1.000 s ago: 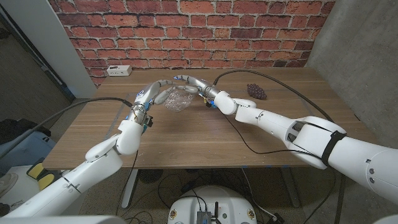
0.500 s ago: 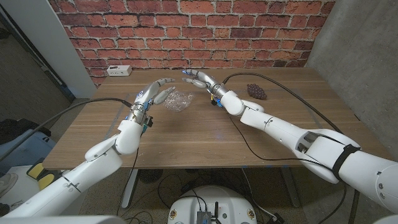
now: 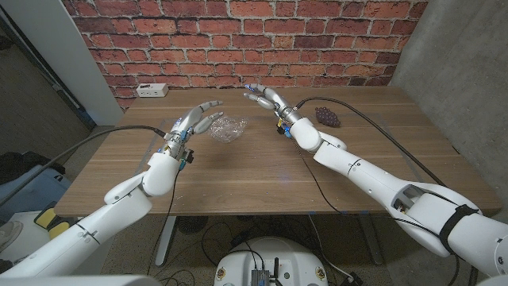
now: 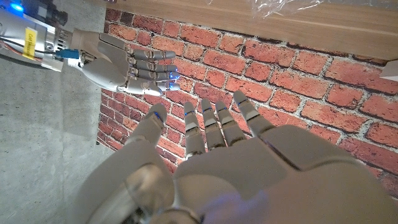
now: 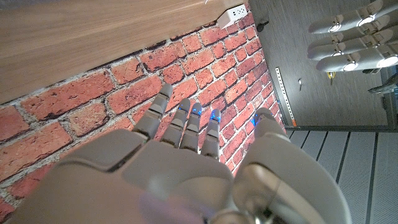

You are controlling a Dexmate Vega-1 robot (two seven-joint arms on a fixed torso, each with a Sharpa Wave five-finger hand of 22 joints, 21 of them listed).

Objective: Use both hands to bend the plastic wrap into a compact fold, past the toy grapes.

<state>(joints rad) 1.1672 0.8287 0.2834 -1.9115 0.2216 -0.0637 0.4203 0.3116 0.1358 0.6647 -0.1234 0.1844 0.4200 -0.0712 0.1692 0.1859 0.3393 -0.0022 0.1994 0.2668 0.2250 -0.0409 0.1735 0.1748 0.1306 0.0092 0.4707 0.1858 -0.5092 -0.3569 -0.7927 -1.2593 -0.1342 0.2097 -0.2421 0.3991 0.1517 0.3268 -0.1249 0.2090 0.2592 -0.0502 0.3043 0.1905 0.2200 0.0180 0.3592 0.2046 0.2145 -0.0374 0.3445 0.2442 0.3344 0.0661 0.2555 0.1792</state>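
Observation:
The clear plastic wrap (image 3: 226, 127) lies crumpled in a loose wad on the wooden table (image 3: 262, 175); an edge of it (image 4: 298, 6) also shows in the left wrist view. My left hand (image 3: 194, 121) hovers just left of the wad, fingers spread and holding nothing. My right hand (image 3: 266, 97) is raised to the wad's right and a little behind it, fingers apart and empty. The dark purple toy grapes (image 3: 327, 116) sit further right, past my right forearm. In the left wrist view my own left hand (image 4: 211, 143) faces the right hand (image 4: 124, 62).
A white power outlet (image 3: 150, 90) lies at the table's back left, close to the brick wall (image 3: 238, 32); the outlet (image 5: 233, 15) also shows in the right wrist view. Black cables run across the table along both arms.
Both hands have let go of the wrap. The right hand has drawn away to the right and upward; the left hand has opened and stays beside the wad, which has settled on the table.

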